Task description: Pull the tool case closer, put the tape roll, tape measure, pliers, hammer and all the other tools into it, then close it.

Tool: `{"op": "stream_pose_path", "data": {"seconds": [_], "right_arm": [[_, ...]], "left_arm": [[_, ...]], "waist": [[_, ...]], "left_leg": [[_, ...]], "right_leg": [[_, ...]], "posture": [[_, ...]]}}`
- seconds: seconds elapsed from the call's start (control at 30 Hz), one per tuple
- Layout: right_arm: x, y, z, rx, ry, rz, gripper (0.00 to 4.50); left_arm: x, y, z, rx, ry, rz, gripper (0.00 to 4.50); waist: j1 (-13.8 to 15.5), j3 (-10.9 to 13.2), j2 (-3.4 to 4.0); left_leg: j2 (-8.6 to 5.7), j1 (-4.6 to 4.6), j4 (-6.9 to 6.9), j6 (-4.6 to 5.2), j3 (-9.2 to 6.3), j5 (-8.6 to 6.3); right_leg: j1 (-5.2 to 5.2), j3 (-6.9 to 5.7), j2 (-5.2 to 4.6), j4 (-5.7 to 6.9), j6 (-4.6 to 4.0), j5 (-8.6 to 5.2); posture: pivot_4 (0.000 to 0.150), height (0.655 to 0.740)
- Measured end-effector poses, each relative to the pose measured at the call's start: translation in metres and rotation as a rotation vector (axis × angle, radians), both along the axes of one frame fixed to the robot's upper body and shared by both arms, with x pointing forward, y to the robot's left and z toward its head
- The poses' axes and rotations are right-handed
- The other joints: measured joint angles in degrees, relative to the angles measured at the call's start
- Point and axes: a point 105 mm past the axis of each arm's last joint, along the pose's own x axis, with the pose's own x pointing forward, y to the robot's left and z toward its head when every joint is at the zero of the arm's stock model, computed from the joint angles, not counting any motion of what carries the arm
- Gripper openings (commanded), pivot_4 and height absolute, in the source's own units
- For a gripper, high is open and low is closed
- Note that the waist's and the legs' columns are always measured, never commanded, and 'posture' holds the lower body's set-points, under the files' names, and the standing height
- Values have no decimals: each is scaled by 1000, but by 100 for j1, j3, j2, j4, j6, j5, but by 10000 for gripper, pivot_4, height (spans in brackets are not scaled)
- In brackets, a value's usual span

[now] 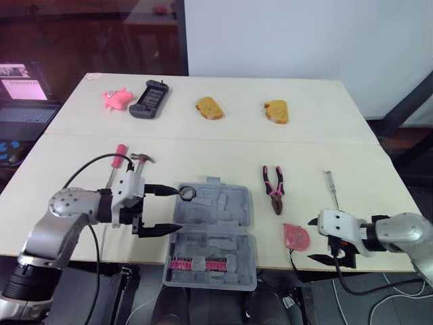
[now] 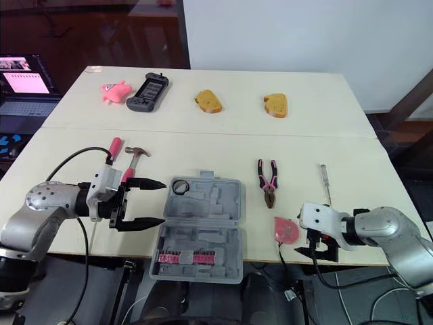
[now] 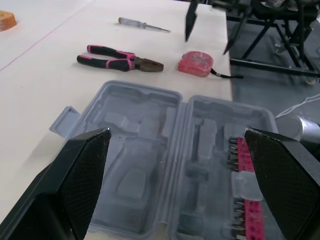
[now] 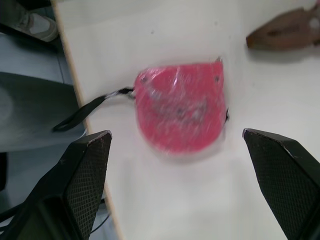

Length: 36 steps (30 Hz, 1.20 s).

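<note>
Table [image 4: 250, 200] edge beneath tape measure [image 4: 180, 107] strap

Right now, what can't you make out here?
Tape measure: right wrist view, blurred, markings unreadable.
Pliers: same view, cut off by the edge.
Hammer: left eye view, handle end behind the left end effector.
Bits in the case: too small to tell apart.
</note>
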Motion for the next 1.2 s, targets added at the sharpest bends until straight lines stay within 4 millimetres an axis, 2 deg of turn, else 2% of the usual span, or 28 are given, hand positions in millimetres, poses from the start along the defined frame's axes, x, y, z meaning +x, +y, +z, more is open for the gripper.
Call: {"op": "stream_pose_path", "data": {"seconds": [0.1,0.23,0.37,0.47,0.5,0.53,0.8,0.97,1.13,1.2], "right_arm": [[7,4,-7,-2,2,7,44391],[6,14,-16,5,20,30,44391],[10,17,-17,24,14,11,44391],[10,21,-21,48,25,-9,36490],[10,21,-21,48,23,-13,31293],[11,21,-21,47,21,-17,28397],[11,19,-19,56,31,-41,28406],[17,27,4,105,0,-76,28406],[25,55,44,71,-81,-5,28406],[28,72,57,52,-84,48,28406]], "left_arm": [[-1,3,0,0,4,19,45000],[-2,6,-2,12,10,30,45000],[-2,6,-3,12,10,35,45000],[-2,6,-2,11,7,36,45000],[-2,6,-2,11,6,36,45000],[-2,6,-2,11,4,36,45000],[-1,8,-2,9,3,43,45000],[1,10,0,6,-11,59,45000],[0,21,-4,1,-8,118,45000],[-1,25,-5,0,-13,134,45000]], "waist": [[-4,0,0],[-3,-1,3],[1,-1,3],[0,-1,4],[0,-1,4],[0,-1,3],[1,-1,4],[-7,-2,4],[-27,0,10],[-22,0,10]], "left_leg": [[0,1,-1,0,1,0],[0,0,-2,0,2,0],[0,1,-2,0,2,0],[0,0,-2,0,2,0],[0,1,-2,0,2,0],[0,1,-2,0,2,0],[0,1,-2,0,2,0],[0,2,-3,0,2,0],[1,1,-5,0,2,0],[1,0,-5,0,2,0]], "right_leg": [[-1,0,0,0,1,1],[-2,0,0,1,2,1],[-1,0,0,1,1,1],[-2,0,0,1,2,1],[-1,0,0,1,2,1],[-1,-1,0,1,2,1],[-2,-1,0,1,2,1],[-2,-1,0,2,2,1],[-8,0,0,4,0,1],[-9,0,0,4,-1,0]], "posture": [[1500,7207],[1500,7207],[1500,7207],[1500,7207],[1500,7207],[1500,7207],[1500,7207],[1500,7207],[1500,7207],[1500,7207]]}}
